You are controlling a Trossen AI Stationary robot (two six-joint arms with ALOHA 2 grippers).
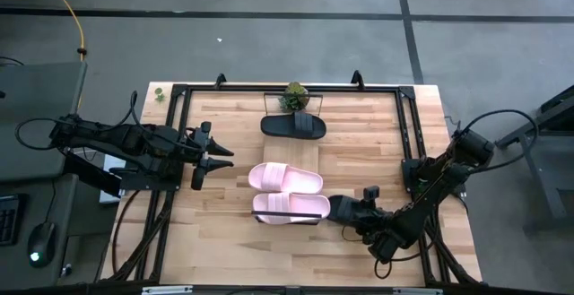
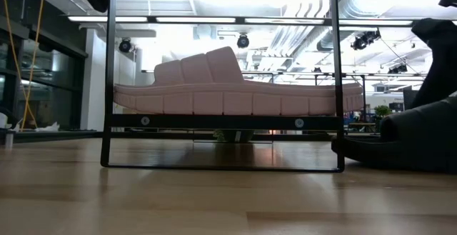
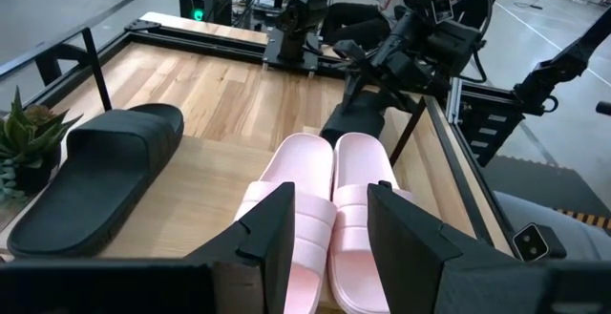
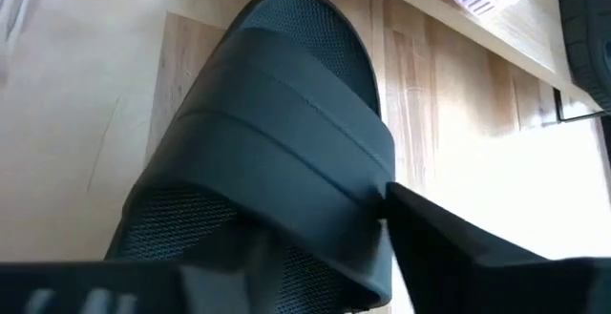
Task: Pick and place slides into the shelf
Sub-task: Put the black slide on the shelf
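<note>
The shelf (image 1: 309,151) is a narrow light-wood board on a black frame in the middle of the table. One black slide (image 1: 292,125) lies on its far part. Two pale pink slides (image 1: 285,178) (image 1: 289,208) lie side by side on its near part, soles down. A second black slide (image 1: 342,209) sits just right of the shelf's near end, at my right gripper (image 1: 357,215). My left gripper (image 1: 226,158) hovers slightly open to the left of the shelf, pointing at the pink slides (image 3: 329,176). My right gripper is closing on the second black slide (image 4: 277,133), coming from the table's right side and slanting down. One finger (image 4: 458,247) lies against the slide's side by the strap's edge (image 4: 377,195); the other shows only as a blurred bar. The slide's underside (image 2: 400,156) lies low on the table.
A small potted plant (image 1: 294,96) stands at the shelf's far end. Black rails (image 1: 170,151) (image 1: 405,134) run along the tabletop's left and right sides. Bare wood lies between the shelf and the left rail. The shelf's thin black legs (image 2: 108,121) (image 2: 337,121) stand on the table.
</note>
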